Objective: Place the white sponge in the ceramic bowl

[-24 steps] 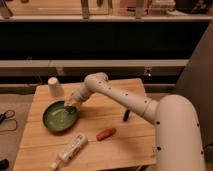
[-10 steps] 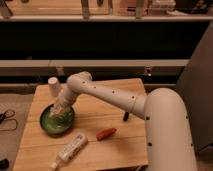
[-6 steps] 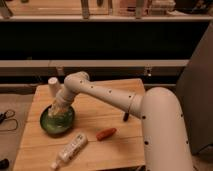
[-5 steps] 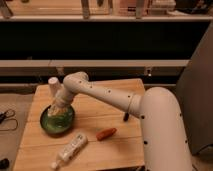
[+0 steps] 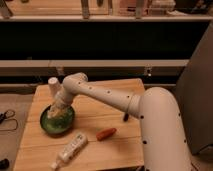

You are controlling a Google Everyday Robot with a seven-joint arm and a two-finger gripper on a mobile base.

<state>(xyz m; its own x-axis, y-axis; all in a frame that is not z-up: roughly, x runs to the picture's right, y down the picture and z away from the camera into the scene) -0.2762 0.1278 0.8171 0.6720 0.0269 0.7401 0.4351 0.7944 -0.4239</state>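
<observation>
Over the left part of the wooden surface (image 5: 100,112), the arm (image 5: 107,97) reaches down and leftward so that the pincer (image 5: 58,111) hangs inside the rim line of the ceramic bowl (image 5: 46,124), above its far-left portion. A pale mass at the pincer's tip merges with the wrist housing; the white sponge cannot be picked out separately, so whether it sits between the fingers or already lies in the bowl is unclear. Pincer state: cannot tell. Judgement: this is the release step, late in the task. To do it well, keep the tip low and centred over the bowl's hollow rather than over its rim, since a light soft block could catch the rim and tumble out; part the fingers only once the tip is steady, then lift straight up so the sponge does not cling and ride out with a finger. Watch the white upturned cup (image 5: 53,85), just beyond the bowl at the far left and close beside the forearm; a sideways swing on retreat could tip it. The white tube (image 5: 70,149) lies near, right of the bowl, and the orange carrot-like item (image 5: 106,133) lies further right, both apart from the bowl and out of the working path.
</observation>
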